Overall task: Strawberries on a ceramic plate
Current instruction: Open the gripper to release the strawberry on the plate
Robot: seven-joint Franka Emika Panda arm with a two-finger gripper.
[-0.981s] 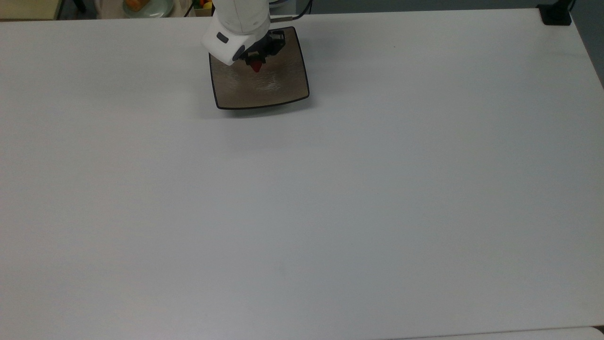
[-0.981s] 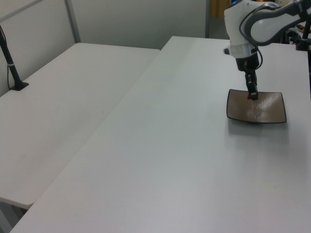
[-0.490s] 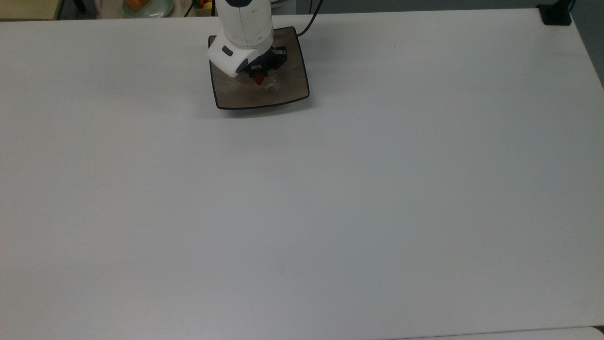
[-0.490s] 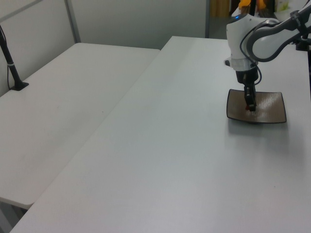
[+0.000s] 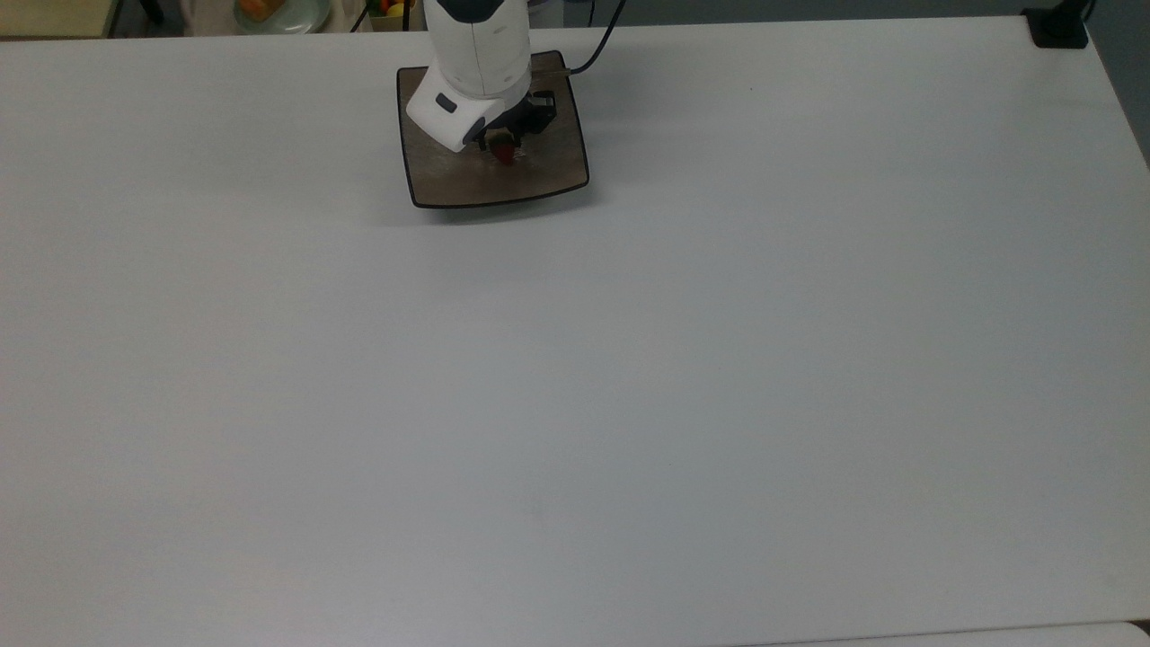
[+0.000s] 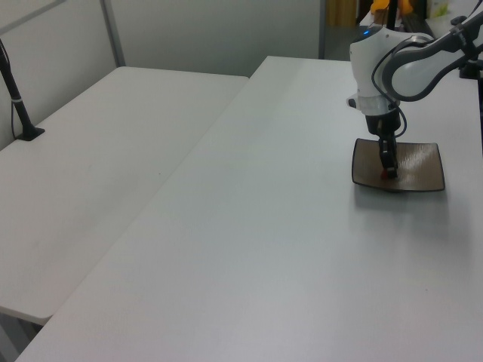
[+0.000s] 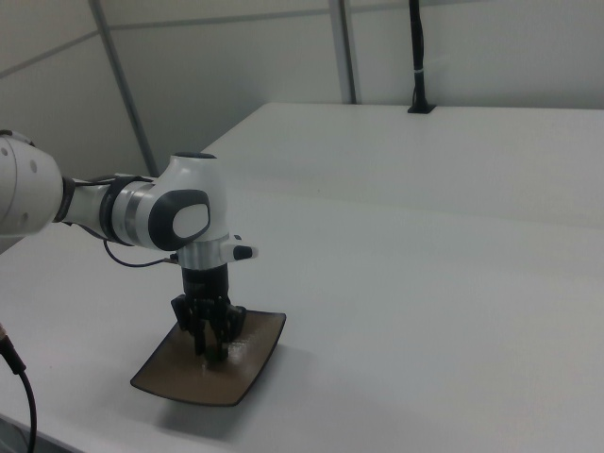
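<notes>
The white desk [image 5: 629,377] lies bare in the foreground of the top view. Farther back sits the ceramic plate [image 5: 539,175], square and brown. Over its middle the claw [image 5: 503,148] points down, opening around the strawberry [image 5: 505,155], just at the plate's surface.

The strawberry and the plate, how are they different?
The strawberry is tiny; the plate is far bigger. The strawberry is red; the plate is shiny tan-brown with a dark rim. The gripper is at the strawberry, while the plate lies flat on the table. Both are at the same spot.
</notes>
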